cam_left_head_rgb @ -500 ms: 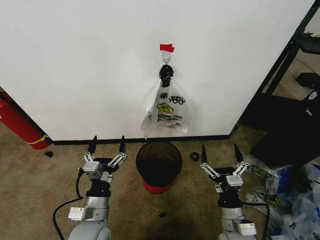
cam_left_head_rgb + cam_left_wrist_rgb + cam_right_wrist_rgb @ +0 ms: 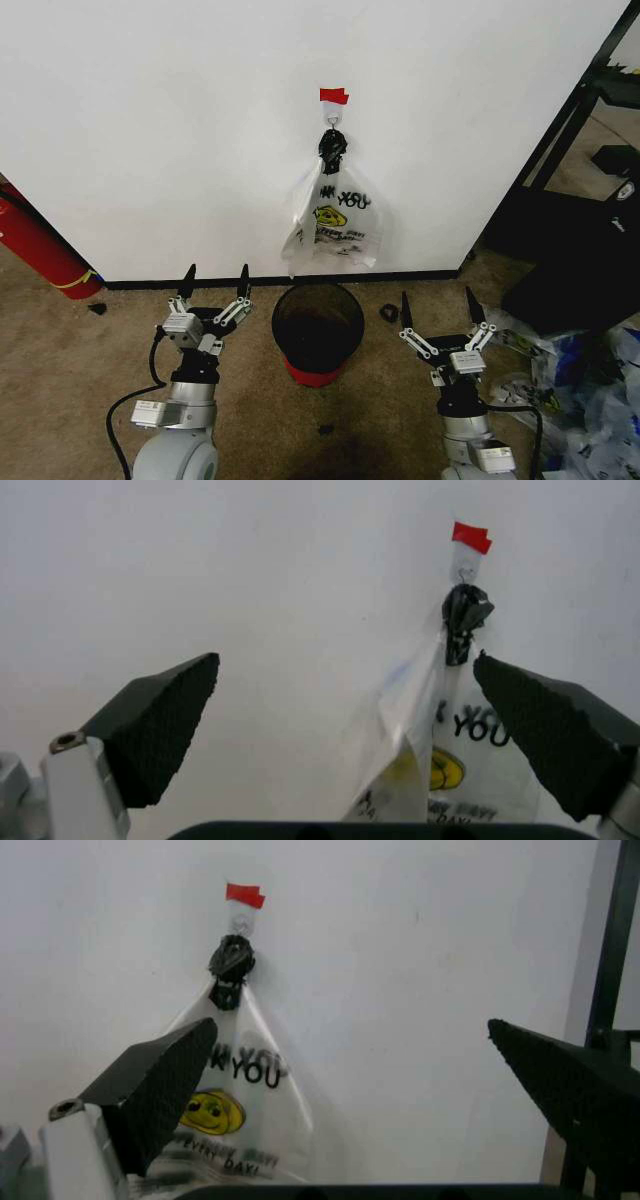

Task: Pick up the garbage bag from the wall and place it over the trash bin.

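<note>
I have both grippers spread wide, holding nothing: left gripper (image 2: 214,285) and right gripper (image 2: 436,307) flank the trash bin (image 2: 318,330) on the floor. Up beyond my fingertips, the garbage bag (image 2: 333,225) hangs from a hook on the wall (image 2: 150,130), directly above the bin.

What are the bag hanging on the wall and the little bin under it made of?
The hanging bag looks like thin, glossy plastic film: it is see-through white, creased, and printed with "YOU" and a yellow smiley. The trash bin looks like black wire mesh, probably metal, since its wall shows a fine grid; its red base may be plastic. The wall looks like matte white paint.
</note>
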### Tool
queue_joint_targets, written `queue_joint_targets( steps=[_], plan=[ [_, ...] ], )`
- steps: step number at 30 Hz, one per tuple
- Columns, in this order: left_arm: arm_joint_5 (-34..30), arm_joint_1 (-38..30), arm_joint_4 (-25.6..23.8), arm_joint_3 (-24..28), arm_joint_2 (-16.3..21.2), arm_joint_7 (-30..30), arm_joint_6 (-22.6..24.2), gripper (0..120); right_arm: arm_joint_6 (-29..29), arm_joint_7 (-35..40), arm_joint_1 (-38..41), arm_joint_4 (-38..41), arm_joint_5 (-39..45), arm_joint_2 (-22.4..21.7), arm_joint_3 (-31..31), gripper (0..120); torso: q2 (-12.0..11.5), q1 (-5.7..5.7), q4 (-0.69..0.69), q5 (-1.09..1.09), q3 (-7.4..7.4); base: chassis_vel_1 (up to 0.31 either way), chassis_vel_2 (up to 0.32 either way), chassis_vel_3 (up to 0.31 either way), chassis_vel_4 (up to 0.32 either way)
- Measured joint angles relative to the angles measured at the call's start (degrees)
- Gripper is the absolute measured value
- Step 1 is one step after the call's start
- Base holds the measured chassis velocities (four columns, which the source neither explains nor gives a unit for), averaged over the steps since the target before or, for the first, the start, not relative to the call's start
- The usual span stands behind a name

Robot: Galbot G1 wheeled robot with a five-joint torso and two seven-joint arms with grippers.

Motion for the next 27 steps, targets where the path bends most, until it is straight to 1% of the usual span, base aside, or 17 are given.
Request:
queue_joint_targets(
  steps=[5, 11, 16, 20, 27],
  plan=[
    [-0.09, 0.6, -0.26, -0.23, -0.33, 0.09, -0.31, 100, 0.39, -0.11, -0.39, 0.2, -0.32, 0.5, -0.17, 100, 0.0, 0.0, 0.0, 0.0, 0.0, 0.0, 0.0, 0.0, 0.0],
    [-0.58, 0.76, -0.68, -0.69, 0.9, 0.12, -0.29, 100, 0.88, -0.19, -0.31, -0.05, -0.42, 1.04, -0.21, 100, 0.0, 0.0, 0.0, 0.0, 0.0, 0.0, 0.0, 0.0, 0.0],
    [-0.75, 1.05, -1.02, -0.96, 1.18, 0.14, -0.16, 100, 1.2, -0.18, -0.28, -0.2, -0.31, 1.05, -0.13, 100, 0.0, 0.0, 0.01, 0.0, 0.0, 0.0, 0.0, 0.0, 0.0],
    [-0.49, 0.12, -0.39, -0.64, 0.61, 0.16, 0.03, 100, 1.1, -0.27, -0.23, 0.08, -0.37, 1.08, -0.24, 100, 0.0, 0.0, 0.0, 0.0, 0.0, 0.0, 0.0, 0.0, 0.0],
    [0.08, -1.24, 0.76, -0.7, 0.82, 0.19, 0.22, 100, 1.01, -0.42, -0.24, 0.28, -0.4, 1.09, -0.08, 100, 0.0, 0.0, 0.01, 0.0, 0.0, 0.0, 0.0, 0.0, 0.0]
  ],
)
